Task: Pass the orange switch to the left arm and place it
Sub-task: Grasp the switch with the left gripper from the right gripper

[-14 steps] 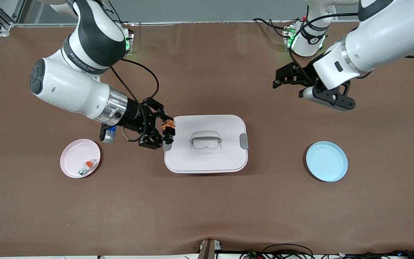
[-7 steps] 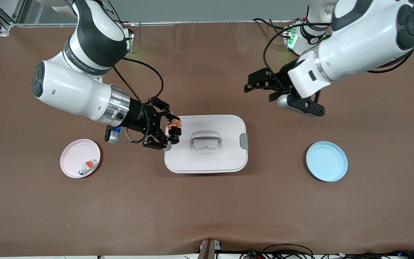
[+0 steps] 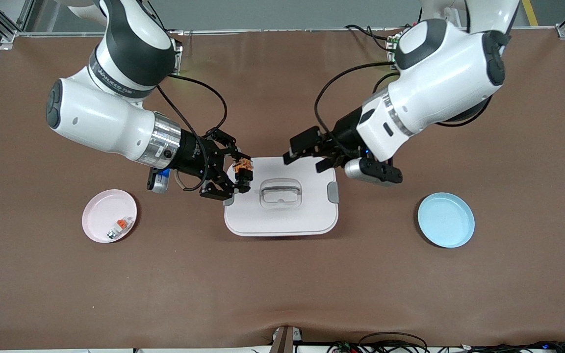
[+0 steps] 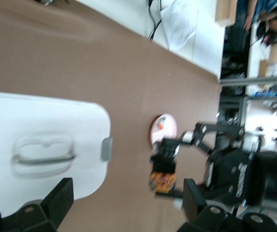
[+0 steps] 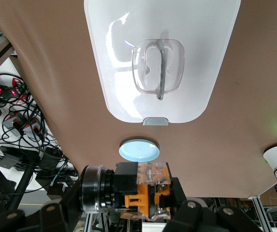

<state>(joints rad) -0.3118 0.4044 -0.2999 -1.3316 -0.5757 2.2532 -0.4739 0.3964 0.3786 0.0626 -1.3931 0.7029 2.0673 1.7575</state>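
Observation:
My right gripper is shut on the orange switch, a black stubby part with orange markings, and holds it in the air over the edge of the white box at the right arm's end. The right wrist view shows the switch clamped between the jaws, with the box below. My left gripper is open and empty over the box's corner nearest the left arm's base. In the left wrist view the switch hangs ahead of the open jaws, apart from them, beside the box.
A pink plate toward the right arm's end holds a white-grey piece with an orange tab. A blue plate lies toward the left arm's end; it also shows in the right wrist view. Brown mat covers the table.
My left arm has swung across from near its base to the box, toward the switch. My right gripper has carried the switch a little farther over the box's edge.

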